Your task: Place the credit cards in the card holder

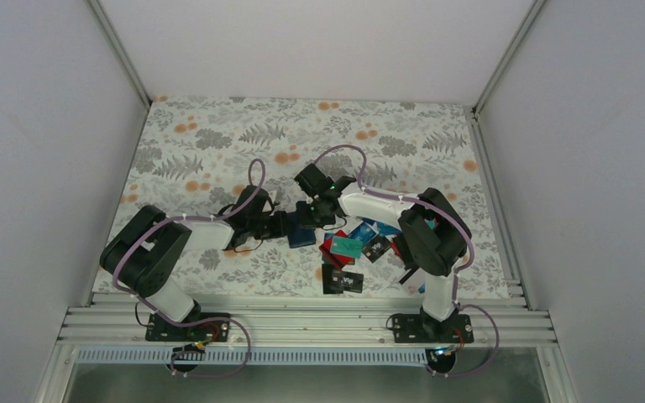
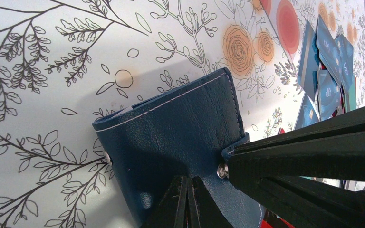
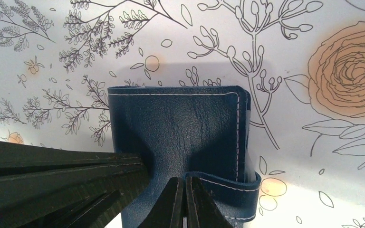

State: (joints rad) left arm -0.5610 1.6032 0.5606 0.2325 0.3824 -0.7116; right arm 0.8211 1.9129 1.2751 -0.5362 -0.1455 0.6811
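The navy card holder [image 1: 302,238] lies folded on the floral cloth at mid-table. It shows in the middle of the left wrist view [image 2: 171,133] and the right wrist view [image 3: 180,128]. My left gripper [image 2: 190,179] is shut, its tips resting on the holder's cover. My right gripper [image 3: 184,180] is also shut, its tips at the clasp tab [image 3: 228,184], beside the snap [image 2: 222,171]. Nothing shows between either pair of fingers. The credit cards [image 1: 348,246] lie in a loose pile to the right of the holder, with blue cards [image 2: 328,71] seen beyond it.
A black card [image 1: 342,280] lies nearest the front rail [image 1: 302,323]. White walls close off the left, back and right sides. The right arm's elbow [image 1: 428,235] hangs over the right side of the pile. Bare floral cloth [image 1: 218,143] spreads behind and to the left.
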